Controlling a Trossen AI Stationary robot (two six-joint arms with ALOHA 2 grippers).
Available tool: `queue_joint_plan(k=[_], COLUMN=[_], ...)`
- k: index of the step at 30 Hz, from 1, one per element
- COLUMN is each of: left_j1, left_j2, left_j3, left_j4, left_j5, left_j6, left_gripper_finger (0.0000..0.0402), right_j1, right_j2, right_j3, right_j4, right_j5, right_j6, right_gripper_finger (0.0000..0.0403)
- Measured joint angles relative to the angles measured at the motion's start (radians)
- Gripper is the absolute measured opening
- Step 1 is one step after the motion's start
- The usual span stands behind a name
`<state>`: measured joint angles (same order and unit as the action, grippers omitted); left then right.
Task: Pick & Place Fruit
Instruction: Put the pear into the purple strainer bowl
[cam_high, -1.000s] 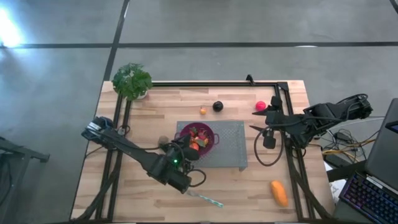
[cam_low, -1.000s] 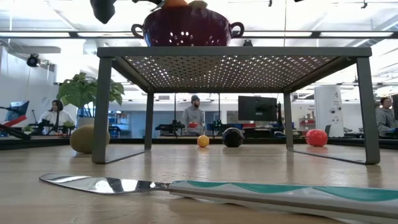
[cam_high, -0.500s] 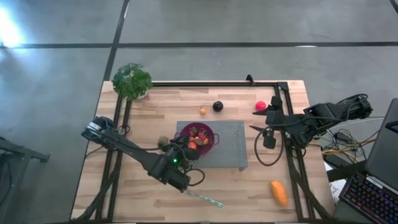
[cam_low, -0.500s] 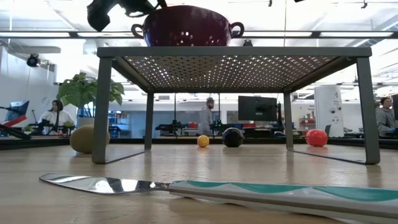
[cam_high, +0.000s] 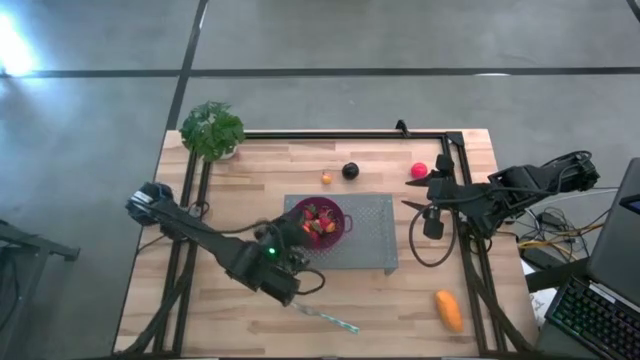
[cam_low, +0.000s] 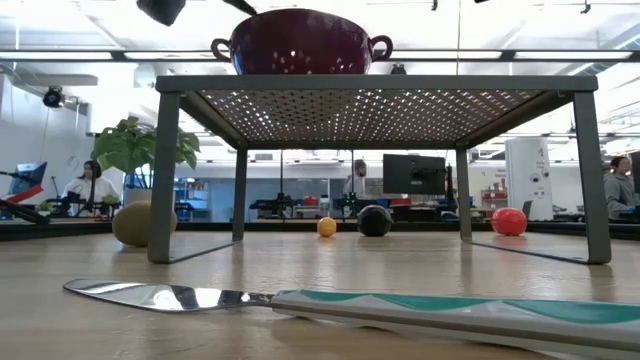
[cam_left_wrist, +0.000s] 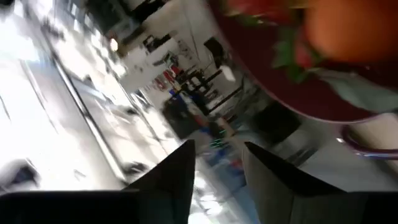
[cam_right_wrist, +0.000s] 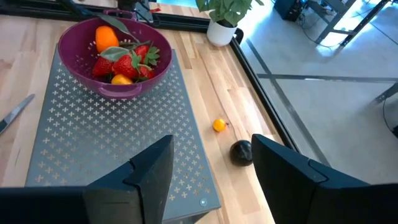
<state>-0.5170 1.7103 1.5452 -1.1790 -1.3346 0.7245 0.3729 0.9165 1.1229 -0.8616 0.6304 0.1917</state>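
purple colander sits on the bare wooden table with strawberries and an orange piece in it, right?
Not quite. The purple colander holds strawberries and an orange piece, but it sits on the raised perforated metal rack, not the bare wood, as the right wrist view shows.

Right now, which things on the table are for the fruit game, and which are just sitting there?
For the job:
- strawberries and orange pieces in the purple colander
- small orange fruit
- dark plum
- pink-red ball
- olive-green kiwi
- oblong orange fruit
- left gripper, beside the colander

Just lying about:
- knife
- potted plant
- metal rack
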Motion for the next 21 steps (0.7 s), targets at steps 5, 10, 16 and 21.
queue_joint_plan(k=[5, 10, 16, 21], left_j1=[-0.017, -0.019, -0.015, -0.015], left_j2=[-0.126, -0.289, -0.504, -0.681], left_j3=[0.0, -0.021, -0.161, -0.34], left_j4=[-0.007, -0.015, -0.015, -0.009], left_j5=[0.075, 0.259, 0.322, 0.322], left_j6=[-0.366, -0.799, -1.253, -1.628], left_gripper_finger=[0.0156, 0.0158, 0.0156, 0.0152], right_j1=[0.0, 0.0, -0.001, -0.001], right_j2=[-0.007, -0.017, -0.019, -0.017], right_j3=[0.0, 0.0, -0.002, -0.014], right_j4=[-0.008, -0.011, -0.011, -0.01], right_j5=[0.0, 0.0, 0.052, 0.163], right_j6=[0.0, 0.0, 0.0, 0.0], right_gripper_finger=[0.0202, 0.0193, 0.0181, 0.017])
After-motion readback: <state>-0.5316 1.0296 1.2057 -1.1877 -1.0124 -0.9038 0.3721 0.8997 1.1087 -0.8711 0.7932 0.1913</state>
